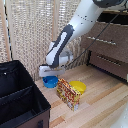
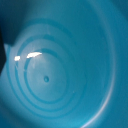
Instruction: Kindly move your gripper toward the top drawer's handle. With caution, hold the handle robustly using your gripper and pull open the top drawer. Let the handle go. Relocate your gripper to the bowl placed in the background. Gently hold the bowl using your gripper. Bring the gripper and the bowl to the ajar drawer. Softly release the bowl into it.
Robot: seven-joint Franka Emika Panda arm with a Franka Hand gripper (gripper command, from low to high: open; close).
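bowls: 2 (blue bowl [image 1: 49,81], yellow bowl [image 1: 78,87]) | drawers: 2 | handles: 2 | box [image 1: 67,94]: 1 | black bin [image 1: 20,95]: 1

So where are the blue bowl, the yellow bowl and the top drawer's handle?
blue bowl [image 1: 49,81], exterior view, on its visible rim below the arm.
yellow bowl [image 1: 78,87], exterior view, on its inside.
handle [image 1: 101,40], exterior view, on the middle of the silver bar.

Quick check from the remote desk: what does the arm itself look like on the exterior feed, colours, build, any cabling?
The arm is bulky, with smooth white rounded shells and dark grey to black joint sections between them. A thin dark cable runs from it toward the dresser. The wrist block is pale. The gripper is visible in the exterior view.
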